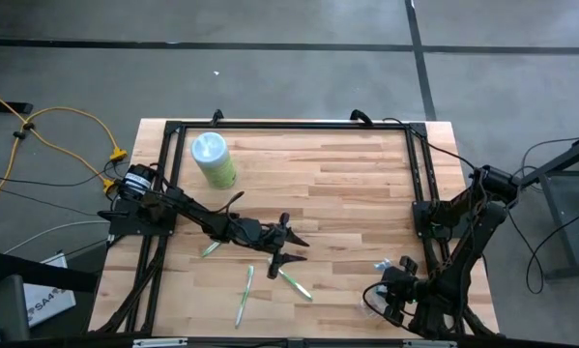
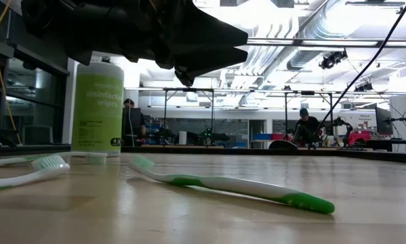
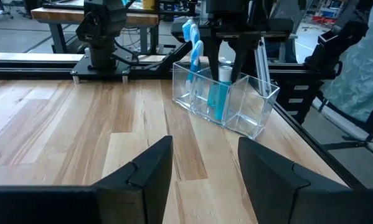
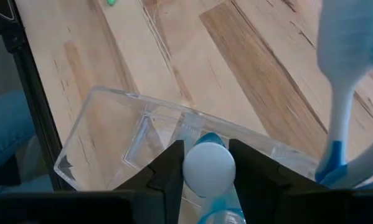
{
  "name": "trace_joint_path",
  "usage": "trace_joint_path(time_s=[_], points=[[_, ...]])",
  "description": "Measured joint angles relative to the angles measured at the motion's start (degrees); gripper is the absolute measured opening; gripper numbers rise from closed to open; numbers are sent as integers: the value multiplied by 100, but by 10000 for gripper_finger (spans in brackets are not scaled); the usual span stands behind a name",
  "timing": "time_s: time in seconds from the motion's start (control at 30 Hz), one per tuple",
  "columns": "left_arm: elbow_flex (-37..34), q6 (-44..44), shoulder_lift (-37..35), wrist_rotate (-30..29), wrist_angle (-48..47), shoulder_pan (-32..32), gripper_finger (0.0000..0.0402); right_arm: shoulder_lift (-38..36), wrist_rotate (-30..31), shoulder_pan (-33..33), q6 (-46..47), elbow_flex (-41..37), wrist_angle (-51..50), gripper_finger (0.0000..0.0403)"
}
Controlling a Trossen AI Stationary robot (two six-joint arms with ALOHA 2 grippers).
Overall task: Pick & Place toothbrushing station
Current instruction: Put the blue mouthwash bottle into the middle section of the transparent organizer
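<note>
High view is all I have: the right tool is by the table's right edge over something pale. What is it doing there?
Observer: The right tool has its fingers pressed against both sides of the white cap of a blue tube.
Operator: Is that tube lying on the table or standing in something?
Observer: It is standing upright in a clear holder with compartments, and a blue toothbrush stands in the holder too.

Green-and-white toothbrush (image 2: 233,186), blue tube (image 3: 218,99), pale-green canister (image 1: 214,160), dark gripper (image 3: 205,177).
</note>
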Motion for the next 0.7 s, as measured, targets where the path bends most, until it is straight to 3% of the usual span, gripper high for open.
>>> trace_joint_path(time_s=[0.7], points=[[0, -2, 0, -1, 2, 0, 177, 0, -46, 0, -314, 142, -44, 118]])
